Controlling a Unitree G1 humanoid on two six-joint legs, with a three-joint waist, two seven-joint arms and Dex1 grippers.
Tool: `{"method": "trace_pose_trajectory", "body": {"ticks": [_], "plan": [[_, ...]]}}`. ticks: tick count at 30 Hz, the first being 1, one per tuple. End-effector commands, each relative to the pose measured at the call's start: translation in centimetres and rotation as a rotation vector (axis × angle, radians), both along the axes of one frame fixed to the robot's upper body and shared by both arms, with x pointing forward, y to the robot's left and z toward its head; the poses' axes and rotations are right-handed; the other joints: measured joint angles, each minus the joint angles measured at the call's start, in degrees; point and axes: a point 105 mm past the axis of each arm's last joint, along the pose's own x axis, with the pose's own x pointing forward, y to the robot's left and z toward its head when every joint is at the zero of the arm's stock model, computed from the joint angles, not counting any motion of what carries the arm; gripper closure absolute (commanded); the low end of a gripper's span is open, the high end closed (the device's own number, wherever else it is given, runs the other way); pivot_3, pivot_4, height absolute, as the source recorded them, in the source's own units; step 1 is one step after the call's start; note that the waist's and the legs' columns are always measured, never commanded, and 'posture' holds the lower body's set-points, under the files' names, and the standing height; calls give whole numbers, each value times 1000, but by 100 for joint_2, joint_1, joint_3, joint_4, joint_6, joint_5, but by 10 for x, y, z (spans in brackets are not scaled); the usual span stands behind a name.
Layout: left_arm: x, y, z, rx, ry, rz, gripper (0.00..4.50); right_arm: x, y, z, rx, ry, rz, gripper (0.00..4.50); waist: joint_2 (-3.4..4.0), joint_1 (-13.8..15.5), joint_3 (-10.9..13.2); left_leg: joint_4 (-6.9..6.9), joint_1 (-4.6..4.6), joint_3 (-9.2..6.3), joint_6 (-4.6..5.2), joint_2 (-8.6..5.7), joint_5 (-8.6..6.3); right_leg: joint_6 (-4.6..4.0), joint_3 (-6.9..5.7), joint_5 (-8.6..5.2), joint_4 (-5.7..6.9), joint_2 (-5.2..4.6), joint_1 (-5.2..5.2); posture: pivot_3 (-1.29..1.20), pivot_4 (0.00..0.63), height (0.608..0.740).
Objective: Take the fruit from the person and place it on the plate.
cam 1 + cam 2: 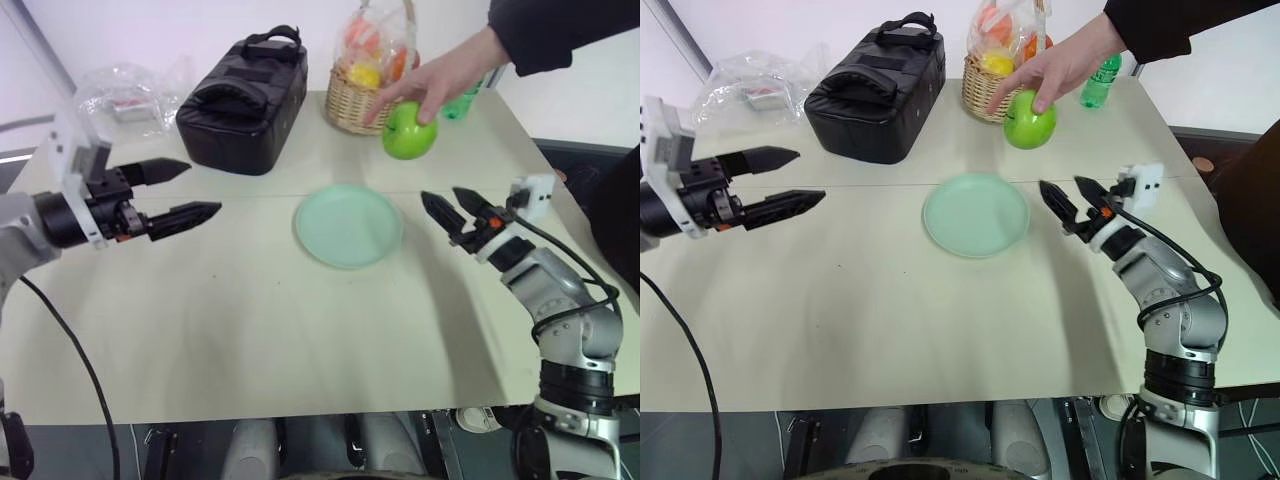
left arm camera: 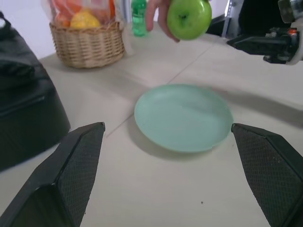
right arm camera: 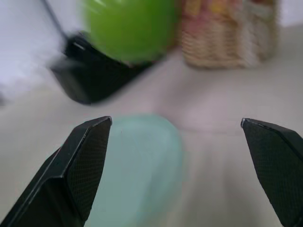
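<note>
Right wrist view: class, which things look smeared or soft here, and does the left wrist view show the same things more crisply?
Right wrist view: the apple is a smeared green blob, and the basket, bag and plate are soft too. Left wrist view: the apple, plate and basket have clear edges; the nearby bag is a little soft.

The left gripper [image 1: 195, 190] hovers level at the robot's left with its two black fingers spread apart, pointing inward, while the right gripper [image 1: 447, 206], on a bent grey arm, likewise stands wide open, angled inward and slightly upward.
</note>
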Motion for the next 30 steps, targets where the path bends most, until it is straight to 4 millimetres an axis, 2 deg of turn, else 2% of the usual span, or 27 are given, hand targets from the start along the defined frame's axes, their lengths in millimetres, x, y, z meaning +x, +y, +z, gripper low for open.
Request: {"method": "trace_pose_trajectory", "body": {"ticks": [1,6,12,25,28,30], "plan": [[3,-2,7,-2,-34,-3,20,-6,11,30,23,-76,4,0,0,15,0,1,0,1,0,-2,0,0,0,0,-1,-2,0,0,150,740],[8,-7,3,-27,-43,8,20,3,18,44,-4,-110,27,0,0,16,0,1,-3,2,0,-6,0,0,0,0,-3,-6,1,0,150,740],[8,-9,0,-50,-50,32,20,25,15,44,-32,-115,0,0,-1,-3,0,1,-3,1,0,-4,0,0,1,0,-3,-4,0,0,150,740],[2,-2,-7,-63,-53,101,20,52,40,55,0,-141,27,0,-1,-11,0,0,-3,1,0,-2,0,0,2,0,-1,-4,-3,0,150,740],[1,-1,-8,-63,-53,109,0,55,38,56,-2,-143,12,862,-1,-1,0,0,-4,2,0,-3,0,0,1,0,-2,-5,-2,0,150,740],[1,-1,-8,-65,-53,113,0,55,37,56,-3,-147,11,1612,-1,-3,0,0,-4,2,0,-4,0,0,1,1,-2,-7,-2,0,150,740]]}}
